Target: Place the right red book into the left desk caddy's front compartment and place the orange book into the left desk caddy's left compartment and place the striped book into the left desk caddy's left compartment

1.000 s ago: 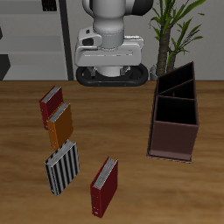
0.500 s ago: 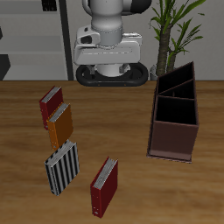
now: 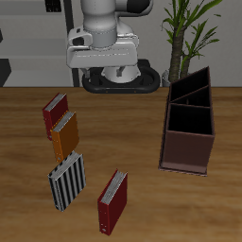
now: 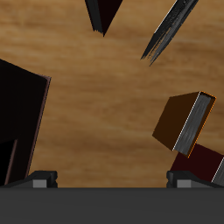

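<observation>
The right red book (image 3: 54,112), dark maroon, stands upright farthest back in a row of books; its corner shows in the wrist view (image 4: 203,163). Just in front of it stands the orange book (image 3: 63,135) (image 4: 184,122). The striped book (image 3: 68,180) (image 4: 171,31) stands nearer the table's front edge. The left desk caddy (image 3: 189,128) (image 4: 19,109), a long dark reddish-brown box, stands across the table from the books. My gripper (image 3: 104,64) (image 4: 112,178) hangs high near the robot's base, far from every book. It is open and holds nothing.
A brighter crimson book (image 3: 112,201) (image 4: 104,13) stands nearest the front edge, beside the striped one. A potted plant (image 3: 189,28) stands behind the caddy. Shelving lines the back wall.
My hand has swung sideways at the back of the table, toward the side where the books stand, and risen a little. The books and caddy have not moved.
</observation>
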{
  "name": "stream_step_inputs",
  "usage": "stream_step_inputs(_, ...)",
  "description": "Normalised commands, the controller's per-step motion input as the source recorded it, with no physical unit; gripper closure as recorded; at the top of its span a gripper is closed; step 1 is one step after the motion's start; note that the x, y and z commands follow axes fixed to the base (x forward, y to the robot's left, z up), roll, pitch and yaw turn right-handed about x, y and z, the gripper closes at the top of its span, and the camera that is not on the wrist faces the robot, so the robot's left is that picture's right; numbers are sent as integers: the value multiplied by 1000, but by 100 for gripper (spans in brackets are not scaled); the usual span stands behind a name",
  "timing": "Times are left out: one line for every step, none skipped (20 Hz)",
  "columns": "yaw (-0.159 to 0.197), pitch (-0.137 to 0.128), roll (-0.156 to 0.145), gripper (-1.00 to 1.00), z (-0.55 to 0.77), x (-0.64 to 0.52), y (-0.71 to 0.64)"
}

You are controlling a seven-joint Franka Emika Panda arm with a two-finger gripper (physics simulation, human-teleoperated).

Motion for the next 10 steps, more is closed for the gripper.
stream_step_inputs(-7,-49,53,-100,-2,-333,-588)
stream_step_inputs(-81,-121,97,-100,71,-466,-614)
stream_step_inputs(28,9,-57,-100,-98,-352,-690)
stream_step_inputs(-92,2,-24,-100,-87,-334,-542)
stream_step_inputs(107,-75,55,-100,-8,-345,-458)
stream_step_inputs(-60,0,-162,-100,-58,-409,-729)
stream_step_inputs(0,0,0,-100,11,-5,73)
stream_step_inputs(-51,2,-52,-100,-58,-304,-555)
stream_step_inputs(-32,-33,-74,-100,0,-373,-584)
stream_step_inputs(-38,-29,-80,-100,30,-324,-579)
